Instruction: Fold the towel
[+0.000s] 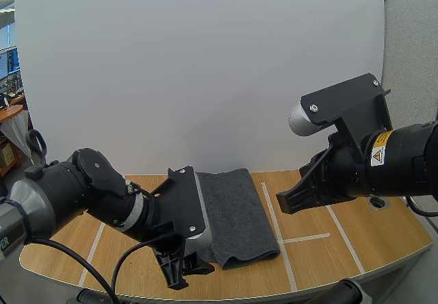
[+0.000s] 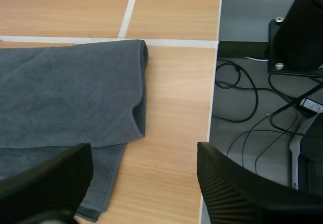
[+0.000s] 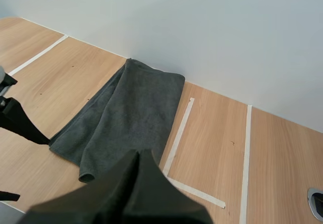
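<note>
My left gripper (image 1: pixel 181 271) is at the near left corner of the towel (image 1: pixel 236 215). Its jaws are spread wide, ribbed fingers (image 2: pixel 237 188) well apart and grasping nothing; one finger is over the towel's edge. My right gripper (image 1: pixel 286 201) hangs to the right of the towel, clear of it, jaws clenched together on nothing. The towel lies folded on the table (image 1: pixel 356 242).
</note>
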Available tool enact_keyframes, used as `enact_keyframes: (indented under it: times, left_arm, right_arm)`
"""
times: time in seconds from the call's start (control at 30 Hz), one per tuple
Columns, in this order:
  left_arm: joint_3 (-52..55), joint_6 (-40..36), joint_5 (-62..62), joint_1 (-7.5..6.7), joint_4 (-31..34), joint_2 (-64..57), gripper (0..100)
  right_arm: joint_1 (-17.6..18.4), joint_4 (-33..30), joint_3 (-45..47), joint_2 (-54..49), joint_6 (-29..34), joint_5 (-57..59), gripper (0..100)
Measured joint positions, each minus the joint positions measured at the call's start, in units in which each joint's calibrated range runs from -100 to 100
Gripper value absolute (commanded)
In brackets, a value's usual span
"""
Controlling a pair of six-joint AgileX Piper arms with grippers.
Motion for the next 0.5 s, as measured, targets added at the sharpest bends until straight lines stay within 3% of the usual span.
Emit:
enact_keyframes:
  times: [0.17, 0.2, 0.3, 0.5]
  left_arm:
    - [0.0, -0.1, -4.1, -1.09, 0.0, 1.8, 95]
    - [0.0, -0.2, -7.8, -2.18, 0.0, 4.4, 95]
    - [0.0, -0.2, -9.7, -2.88, 0.0, 5.8, 95]
    - [0.0, -1.2, -23.3, -7.58, 0.1, 14.8, 95]
  right_arm:
    - [-0.2, 0.0, 0.0, 0.0, 0.0, 0.0, 0]
    - [-0.3, 0.0, 0.0, 0.0, 0.0, 0.0, 0]
    - [-0.6, 0.3, 0.0, 0.0, 0.0, 0.0, 0]
    - [-1.2, 0.3, 0.0, 0.0, 0.0, 0.0, 0]
